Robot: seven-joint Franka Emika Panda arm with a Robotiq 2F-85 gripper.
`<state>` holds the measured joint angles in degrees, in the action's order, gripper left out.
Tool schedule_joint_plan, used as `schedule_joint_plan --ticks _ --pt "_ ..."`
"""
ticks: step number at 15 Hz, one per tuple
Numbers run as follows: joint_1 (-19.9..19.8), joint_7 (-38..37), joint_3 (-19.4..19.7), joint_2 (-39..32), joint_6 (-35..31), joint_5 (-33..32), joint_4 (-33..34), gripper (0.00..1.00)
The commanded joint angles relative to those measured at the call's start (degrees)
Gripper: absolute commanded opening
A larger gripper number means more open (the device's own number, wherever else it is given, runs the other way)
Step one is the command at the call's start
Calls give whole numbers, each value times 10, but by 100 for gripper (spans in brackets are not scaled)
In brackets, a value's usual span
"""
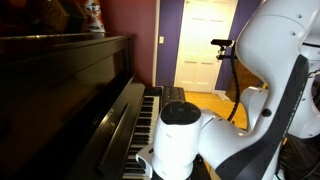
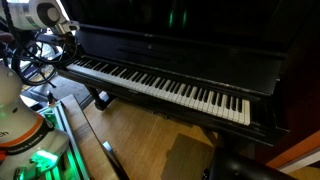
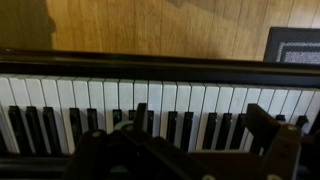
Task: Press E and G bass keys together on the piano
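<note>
The piano [image 2: 180,45] is a dark glossy upright with a long row of white and black keys [image 2: 150,85]. It also shows at the left of an exterior view [image 1: 70,90], where its keys [image 1: 148,115] run away from me. In the wrist view the keys [image 3: 100,100] fill the middle. My gripper [image 3: 200,125] is open, its two dark fingers spread wide just over the keys and holding nothing. In an exterior view the arm's end [image 2: 62,32] is above the keyboard's left end. I cannot tell whether a finger touches a key.
A wooden floor [image 2: 130,140] lies in front of the piano, with a dark padded bench [image 2: 190,158] on it. A white door [image 1: 205,45] and a black stand [image 1: 228,60] are beyond the keyboard's far end. My white arm [image 1: 250,90] fills the near side.
</note>
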<state>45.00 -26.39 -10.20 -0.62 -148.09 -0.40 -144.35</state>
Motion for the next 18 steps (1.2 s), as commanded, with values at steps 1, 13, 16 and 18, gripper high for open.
schedule_joint_plan --ticks 1,13,16,18 --pt "-50 16 -46 144 132 25 -60 100" --pt "-112 66 74 538 345 -85 -176 100" --pt "-168 102 24 503 334 -32 -148 100" --pt "-169 105 24 524 337 -33 -154 100"
